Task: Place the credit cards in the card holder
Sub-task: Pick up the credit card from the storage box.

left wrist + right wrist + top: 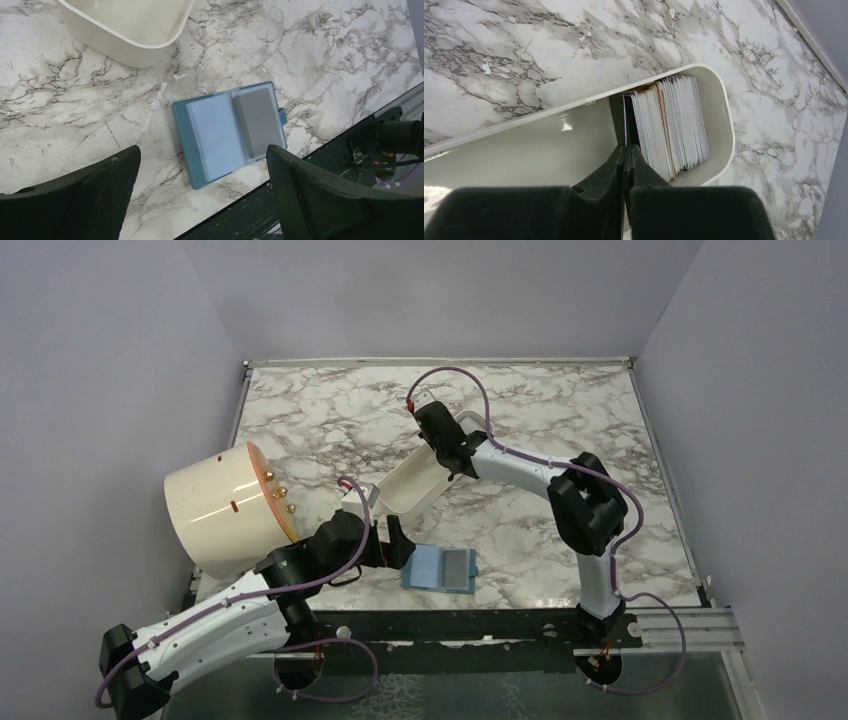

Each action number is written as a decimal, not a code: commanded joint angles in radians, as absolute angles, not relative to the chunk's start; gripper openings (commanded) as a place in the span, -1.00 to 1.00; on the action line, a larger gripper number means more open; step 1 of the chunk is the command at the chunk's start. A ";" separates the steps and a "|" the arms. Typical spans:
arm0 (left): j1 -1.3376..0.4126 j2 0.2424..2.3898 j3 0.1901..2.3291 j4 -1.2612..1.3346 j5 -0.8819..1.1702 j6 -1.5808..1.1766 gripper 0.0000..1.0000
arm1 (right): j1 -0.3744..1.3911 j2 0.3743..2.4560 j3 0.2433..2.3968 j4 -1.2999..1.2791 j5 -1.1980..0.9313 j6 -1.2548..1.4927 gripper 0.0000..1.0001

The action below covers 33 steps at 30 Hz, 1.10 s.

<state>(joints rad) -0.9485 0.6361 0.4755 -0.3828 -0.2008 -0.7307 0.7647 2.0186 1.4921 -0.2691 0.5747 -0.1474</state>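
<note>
Table (330,410) white marble, grey-veined; tray (125,52) cream; card holder (215,137) teal, pale-blue inside; single card (257,120) grey; credit cards (674,125) white, tan, black.

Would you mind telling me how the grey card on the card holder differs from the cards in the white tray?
The grey card lies flat on the open card holder; the tray cards stand on edge in the white tray. The grey card is alone; the tray cards are packed in a row. Both are thin rectangular cards.
</note>
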 commanded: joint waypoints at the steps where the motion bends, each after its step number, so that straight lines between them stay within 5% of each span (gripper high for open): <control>1: -0.947 0.652 0.470 -0.367 -0.176 -0.742 0.97 | 0.763 1.958 1.474 -0.264 0.504 -0.124 -0.98; 26: -0.947 0.798 0.488 -0.371 -0.070 -0.796 0.60 | 0.764 1.588 1.358 -0.405 0.168 0.196 -0.98; 33: -0.948 0.825 0.472 -0.373 -0.052 -0.819 0.12 | 0.764 1.351 1.108 -0.320 -0.038 0.454 -0.98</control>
